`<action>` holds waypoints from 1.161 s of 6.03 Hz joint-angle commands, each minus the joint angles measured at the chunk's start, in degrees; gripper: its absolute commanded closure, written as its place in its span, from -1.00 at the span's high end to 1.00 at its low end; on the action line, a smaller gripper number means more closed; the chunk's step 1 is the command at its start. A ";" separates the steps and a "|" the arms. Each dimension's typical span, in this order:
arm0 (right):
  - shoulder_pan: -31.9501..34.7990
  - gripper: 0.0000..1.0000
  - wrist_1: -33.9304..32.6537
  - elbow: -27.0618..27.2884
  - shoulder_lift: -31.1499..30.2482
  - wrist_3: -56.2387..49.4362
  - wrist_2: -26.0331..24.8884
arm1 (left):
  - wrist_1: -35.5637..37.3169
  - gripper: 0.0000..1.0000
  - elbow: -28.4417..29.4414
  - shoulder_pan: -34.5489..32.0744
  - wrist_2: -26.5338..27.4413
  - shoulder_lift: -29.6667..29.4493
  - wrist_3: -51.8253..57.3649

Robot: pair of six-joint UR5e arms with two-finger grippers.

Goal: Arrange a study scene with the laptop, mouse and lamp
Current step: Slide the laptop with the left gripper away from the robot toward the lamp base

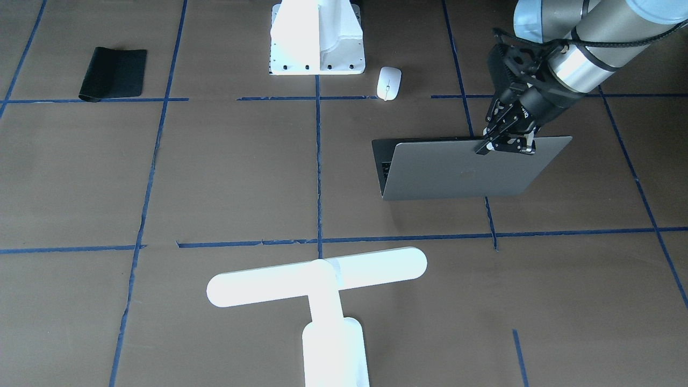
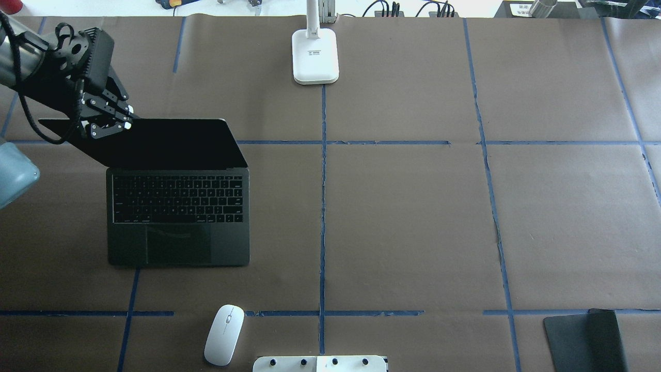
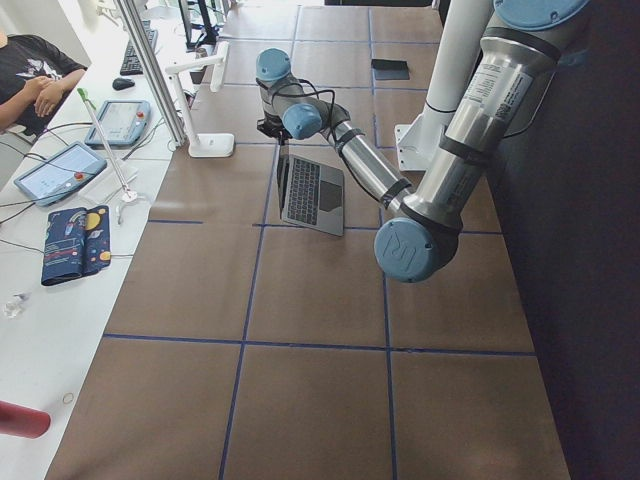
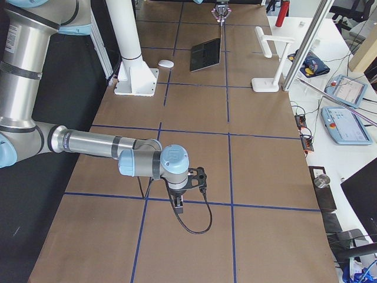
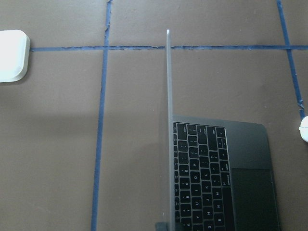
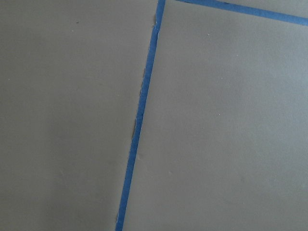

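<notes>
The grey laptop is held open over the table's left half, with its black keys and trackpad showing in the overhead view. My left gripper is shut on the top edge of its lid, near the middle. The left wrist view shows the lid edge-on beside the keyboard. The white mouse lies near my base, apart from the laptop. The white T-shaped lamp stands upright at the table's far edge, its base near the centre line. My right gripper points down over bare table; I cannot tell if it is open or shut.
A black mat lies at the near right corner. The white bolted pedestal stands at my base. Blue tape lines cross the brown table cover. Operators' tablets and cables lie beyond the far edge.
</notes>
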 commanded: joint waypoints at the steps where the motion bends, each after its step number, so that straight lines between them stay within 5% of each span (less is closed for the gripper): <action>1: 0.00 1.00 -0.09 -0.01 0.00 0.02 0.00 | -0.12 -0.97 7.13 0.04 1.21 -7.77 -1.62; 4: 0.00 1.00 -0.17 -0.27 0.00 0.02 -0.08 | -1.17 -0.95 18.29 1.09 4.88 -18.77 -6.11; 7: 0.00 1.00 -0.09 -1.33 0.09 -0.06 -0.17 | -11.79 -0.92 29.18 6.19 11.84 -24.92 -11.21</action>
